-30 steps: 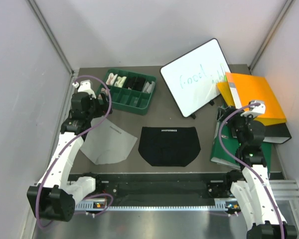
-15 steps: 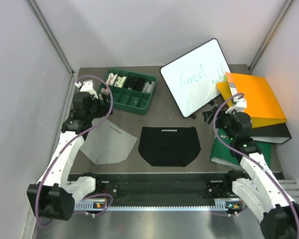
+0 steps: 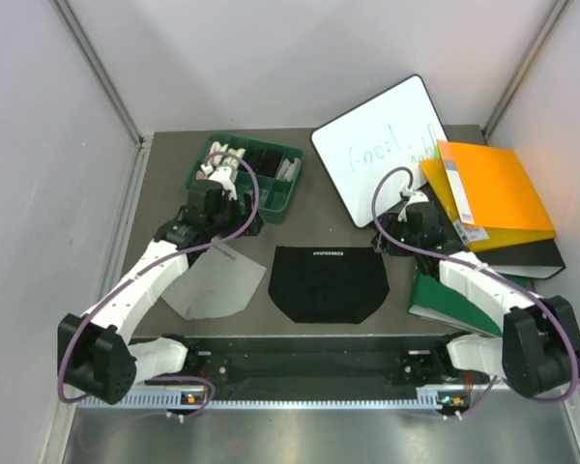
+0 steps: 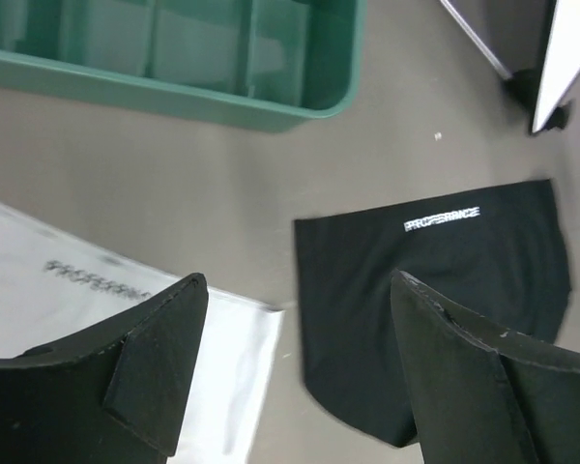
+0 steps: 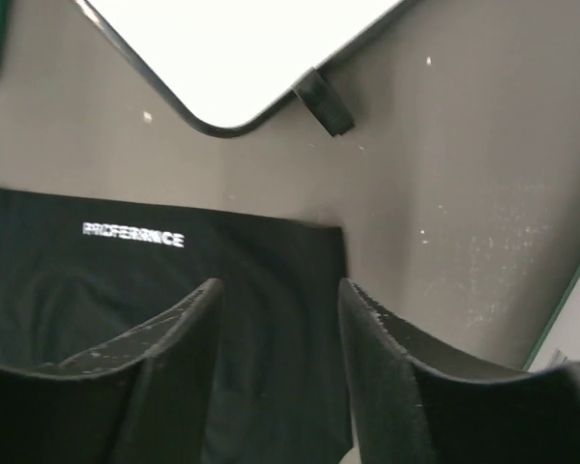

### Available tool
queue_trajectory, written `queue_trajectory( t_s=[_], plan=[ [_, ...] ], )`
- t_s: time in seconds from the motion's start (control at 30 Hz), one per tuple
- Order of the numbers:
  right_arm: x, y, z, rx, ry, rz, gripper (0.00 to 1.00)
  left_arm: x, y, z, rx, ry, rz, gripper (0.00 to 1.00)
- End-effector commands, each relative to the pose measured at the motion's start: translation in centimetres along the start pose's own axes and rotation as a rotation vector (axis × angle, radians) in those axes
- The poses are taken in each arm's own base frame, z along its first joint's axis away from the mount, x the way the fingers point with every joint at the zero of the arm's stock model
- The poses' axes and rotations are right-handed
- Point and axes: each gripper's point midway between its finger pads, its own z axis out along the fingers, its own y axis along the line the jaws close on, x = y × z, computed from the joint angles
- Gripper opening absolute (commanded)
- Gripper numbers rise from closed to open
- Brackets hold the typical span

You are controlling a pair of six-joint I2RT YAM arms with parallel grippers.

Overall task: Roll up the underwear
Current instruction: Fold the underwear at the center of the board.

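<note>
Both arms now reach inward from their earlier outer posts | left jaws: wide apart, empty, above counter between grey briefs and black briefs | right jaws: parted, empty, over black briefs' right waistband corner | black briefs: flat, mid-counter | handling: likely light, limp, bunches easily; pinch waistband corners.

Robot lab test cell. Pale panels wall in a grey table; left arm and right arm bolted to a metal rail at the near edge. Props far right: whiteboard, orange folder.
</note>
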Motion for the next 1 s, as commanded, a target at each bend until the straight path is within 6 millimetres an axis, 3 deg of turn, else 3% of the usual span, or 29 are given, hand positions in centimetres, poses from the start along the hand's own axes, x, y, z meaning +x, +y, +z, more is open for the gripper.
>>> queue_trajectory(
  t_s=[0.0,0.43,0.97],
  plan=[
    [-1.1,-0.2,0.6,0.04,0.016,-0.059,0.48,-0.7,-2.0,1.4,0.096,-0.041,-0.091,0.8],
    [3.5,-1.0,1.9,0.034,0.209,-0.079,0.39,1.4,-2.1,4.2,0.101,0.027,-0.103,0.78],
    [6.1,-2.4,1.9,0.168,0.294,-0.055,0.35,1.2,-2.0,4.2,0.095,0.022,-0.091,0.78]
  ],
)
